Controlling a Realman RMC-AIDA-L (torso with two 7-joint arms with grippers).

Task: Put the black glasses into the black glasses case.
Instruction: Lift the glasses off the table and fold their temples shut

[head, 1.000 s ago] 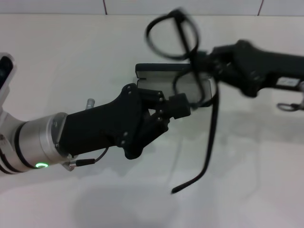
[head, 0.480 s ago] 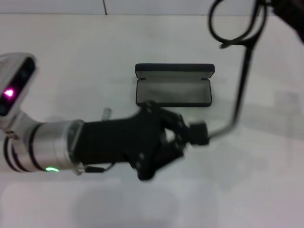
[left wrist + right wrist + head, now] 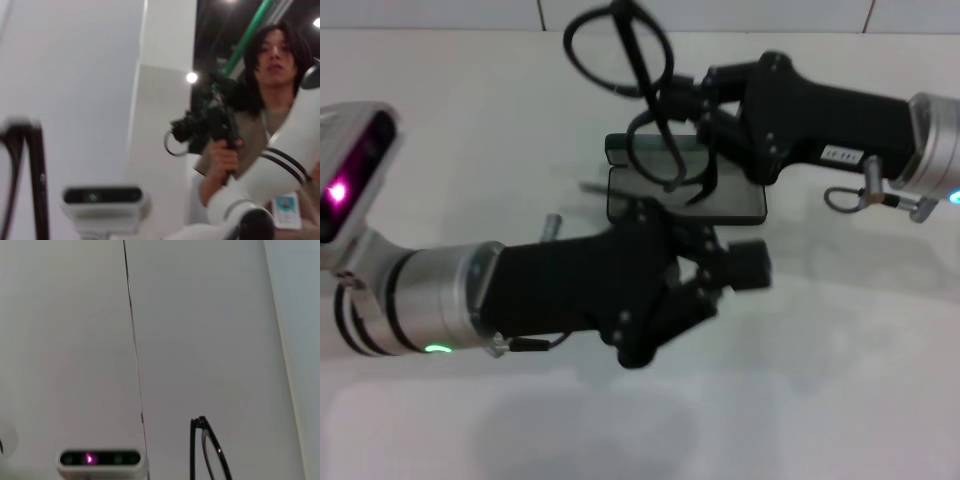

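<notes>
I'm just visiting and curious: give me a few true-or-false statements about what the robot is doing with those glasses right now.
1. The black glasses case lies open on the table. True.
2. The black glasses already lie inside the case. False: the right gripper holds them above it.
3. The left gripper holds the glasses. False: it sits in front of the case, holding nothing visible.
4. The glasses are folded, not spread. True.

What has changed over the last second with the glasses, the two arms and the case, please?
The right gripper swung the black glasses off to the right, then back over the open black glasses case, both temples now folded. The left gripper moved nearer the camera. The case stayed put.
</notes>
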